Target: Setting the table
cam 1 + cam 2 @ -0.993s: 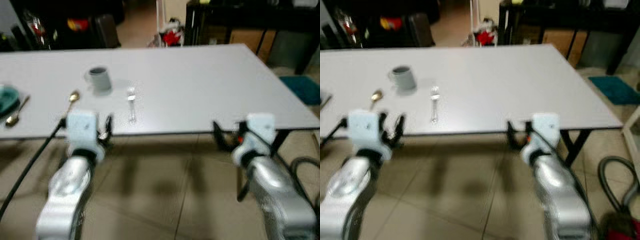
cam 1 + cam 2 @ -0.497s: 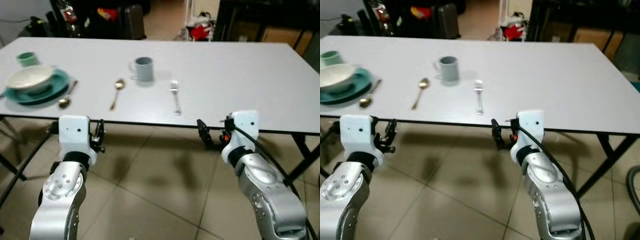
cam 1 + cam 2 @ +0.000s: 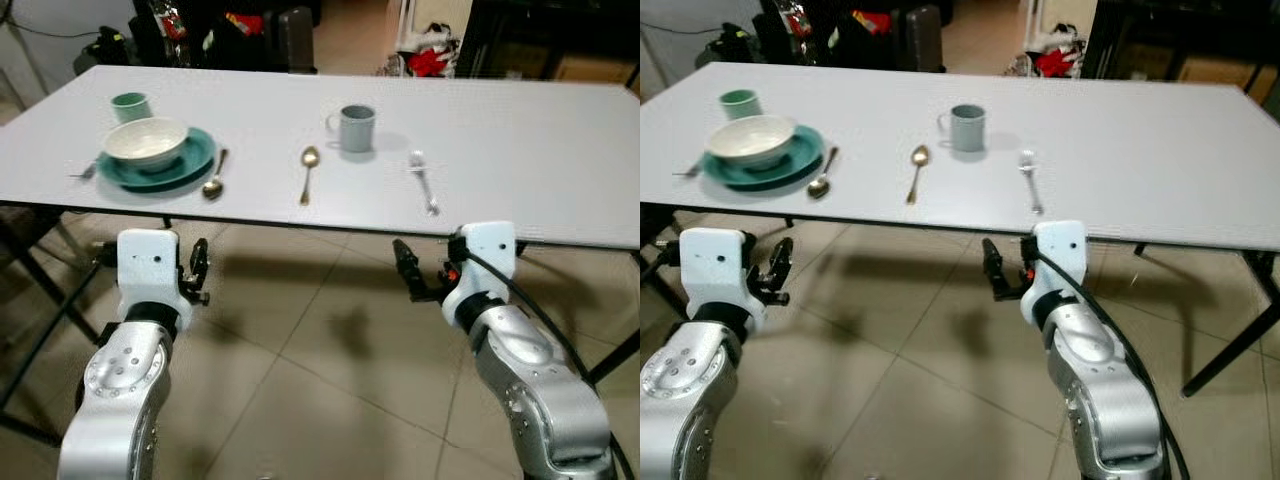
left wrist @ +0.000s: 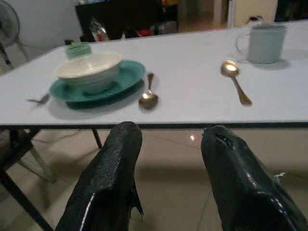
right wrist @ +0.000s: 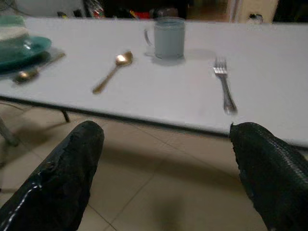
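Both grippers hung above table height, in front of the table's near edge, empty: the left gripper [image 3: 198,272] had its fingers parted with a clear gap between them, and the right gripper [image 3: 408,272] was spread wide, holding nothing. On the white table [image 3: 520,130], toward the left end, a cream bowl [image 3: 146,142] sat on a teal plate [image 3: 195,163], with a small green cup [image 3: 130,104] just behind it toward the far edge and what looked like a fork [image 3: 84,172] at the plate's left. A gold spoon [image 3: 213,180] lay touching or just beside the plate's right rim. Nearer the middle, another gold spoon [image 3: 307,173] lay apart from that setting, a grey mug [image 3: 353,127] just beyond it, and a silver fork [image 3: 423,180] to the right, its handle close to the near edge. Judged risks: the loose fork sat so near the edge that a low or glancing reach could push it off onto the tiles; flat cutlery on a smooth top would likely slide rather than lift if pinched shallowly; a gripper coming in too low could strike the table's rim; reaching past the middle spoon might knock the mug.
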You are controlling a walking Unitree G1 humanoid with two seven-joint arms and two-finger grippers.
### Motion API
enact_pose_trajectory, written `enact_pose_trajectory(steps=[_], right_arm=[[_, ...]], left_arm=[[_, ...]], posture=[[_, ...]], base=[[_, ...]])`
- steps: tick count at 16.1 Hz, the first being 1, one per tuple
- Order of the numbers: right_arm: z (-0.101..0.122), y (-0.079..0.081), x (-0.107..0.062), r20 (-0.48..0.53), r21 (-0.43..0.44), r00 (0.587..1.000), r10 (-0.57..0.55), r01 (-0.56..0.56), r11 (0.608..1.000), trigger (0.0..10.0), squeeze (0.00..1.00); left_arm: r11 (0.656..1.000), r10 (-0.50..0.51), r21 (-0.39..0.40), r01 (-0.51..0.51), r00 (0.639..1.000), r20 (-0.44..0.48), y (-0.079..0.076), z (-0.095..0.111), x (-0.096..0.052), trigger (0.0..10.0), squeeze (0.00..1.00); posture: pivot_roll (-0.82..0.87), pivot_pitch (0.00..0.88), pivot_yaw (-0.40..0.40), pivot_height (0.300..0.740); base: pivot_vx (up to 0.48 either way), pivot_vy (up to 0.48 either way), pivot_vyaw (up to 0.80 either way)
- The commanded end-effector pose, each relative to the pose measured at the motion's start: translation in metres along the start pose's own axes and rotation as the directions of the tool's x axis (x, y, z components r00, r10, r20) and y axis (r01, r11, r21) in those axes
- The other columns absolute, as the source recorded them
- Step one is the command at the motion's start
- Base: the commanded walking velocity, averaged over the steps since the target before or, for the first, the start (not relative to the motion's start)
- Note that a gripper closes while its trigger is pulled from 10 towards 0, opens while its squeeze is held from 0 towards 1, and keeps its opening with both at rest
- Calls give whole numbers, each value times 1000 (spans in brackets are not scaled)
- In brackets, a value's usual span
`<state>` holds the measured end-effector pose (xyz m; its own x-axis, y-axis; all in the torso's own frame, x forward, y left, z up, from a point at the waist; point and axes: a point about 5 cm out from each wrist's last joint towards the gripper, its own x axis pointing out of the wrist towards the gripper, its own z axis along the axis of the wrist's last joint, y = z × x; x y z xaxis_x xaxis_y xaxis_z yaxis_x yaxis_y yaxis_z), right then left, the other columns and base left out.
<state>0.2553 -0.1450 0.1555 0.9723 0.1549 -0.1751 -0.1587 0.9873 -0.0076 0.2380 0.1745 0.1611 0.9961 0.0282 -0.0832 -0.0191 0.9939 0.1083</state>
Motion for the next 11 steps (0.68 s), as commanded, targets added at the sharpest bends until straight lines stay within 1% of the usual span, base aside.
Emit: enact_pose_trajectory(steps=[1, 8, 11], right_arm=[[4, -1, 0, 16, 2, 1000, -6, 6, 1000, 10000, 0], [7, 0, 5, 24, -1, 1000, 4, -4, 1000, 10000, 0], [8, -1, 8, 23, -12, 1000, 14, -14, 1000, 10000, 0]], left_arm=[[1000, -1, 15, 1, 1000, 3, 0, 2, 0, 10000, 0], [1000, 7, 15, -7, 1000, -2, 1, 1, 0, 10000, 0], [1000, 24, 9, -24, 1000, 2, 2, 2, 1, 10000, 0]], posture=[[-54, 39, 60, 740], [-50, 42, 52, 740], [-59, 45, 32, 740]], base=[[0, 394, 0], [0, 394, 0], [0, 394, 0]])
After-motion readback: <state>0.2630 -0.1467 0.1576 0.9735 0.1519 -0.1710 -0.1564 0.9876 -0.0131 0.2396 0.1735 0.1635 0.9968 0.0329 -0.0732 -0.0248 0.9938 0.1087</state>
